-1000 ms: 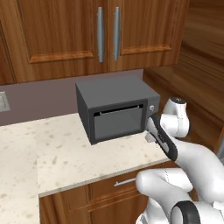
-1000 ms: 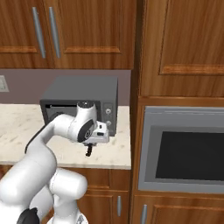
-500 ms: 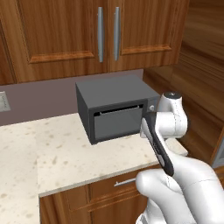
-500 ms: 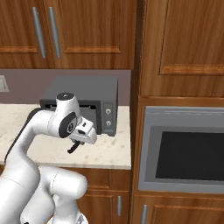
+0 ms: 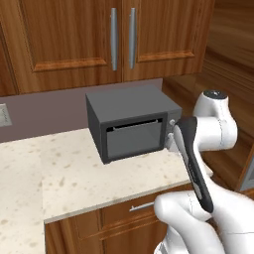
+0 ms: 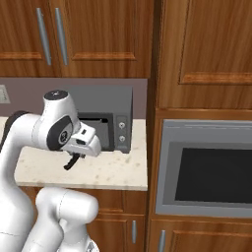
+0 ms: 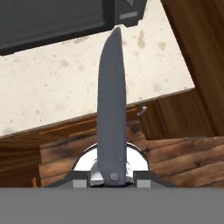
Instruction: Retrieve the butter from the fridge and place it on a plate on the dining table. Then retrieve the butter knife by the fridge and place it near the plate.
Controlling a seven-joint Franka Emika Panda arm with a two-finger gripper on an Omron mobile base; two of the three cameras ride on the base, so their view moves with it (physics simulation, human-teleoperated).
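Above counter (image 6: 106, 170), butter knife (image 7: 112, 103) in claw (image 7: 112, 177)

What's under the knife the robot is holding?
In the hand view the butter knife hangs over the speckled counter and wooden cabinet fronts. Its handle end is hidden between the gripper tips.

Arm raised from base, elbow bent, forearm folded back across body. Hand held level at mid-height, tilted slightly downward. Gripper (image 6: 74, 160) seen below white hand, jaws closed tight on knife (image 7: 112, 100). Knife gripped at handle end, blade projected sideways across gripper axis. Dark link of arm seen diagonal in left base view.
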